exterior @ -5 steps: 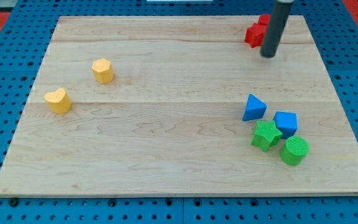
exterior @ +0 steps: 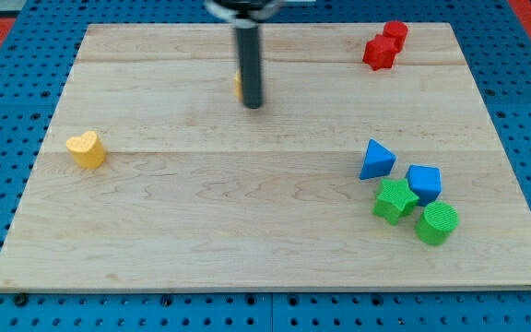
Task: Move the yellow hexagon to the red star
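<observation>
Big wooden table. Dark rod tool with no jaws to open or shut, holding nothing. My tip down on the wood. Two red blocks far off to the right, touching; the nearer, left one is the star. Yellow heart far left. Yellow hexagon mostly hidden behind the tool, peeking out on its left. Probably light, hard and slidy. Best pushed flat on its left side.

no readable text, no labels or numbers, blocks and board alike (all plain surfaces)
</observation>
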`<control>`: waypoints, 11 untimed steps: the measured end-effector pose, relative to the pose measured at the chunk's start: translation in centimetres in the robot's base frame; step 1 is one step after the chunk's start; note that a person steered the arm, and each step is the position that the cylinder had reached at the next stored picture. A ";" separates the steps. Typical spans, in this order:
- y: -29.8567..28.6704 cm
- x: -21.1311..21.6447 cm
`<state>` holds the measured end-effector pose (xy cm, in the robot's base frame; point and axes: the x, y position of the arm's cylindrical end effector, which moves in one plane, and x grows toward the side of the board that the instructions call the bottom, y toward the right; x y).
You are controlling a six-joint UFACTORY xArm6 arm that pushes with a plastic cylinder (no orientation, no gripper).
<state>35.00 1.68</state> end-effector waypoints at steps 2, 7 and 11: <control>2.1 1.5; 9.5 -7.7; 4.8 -10.5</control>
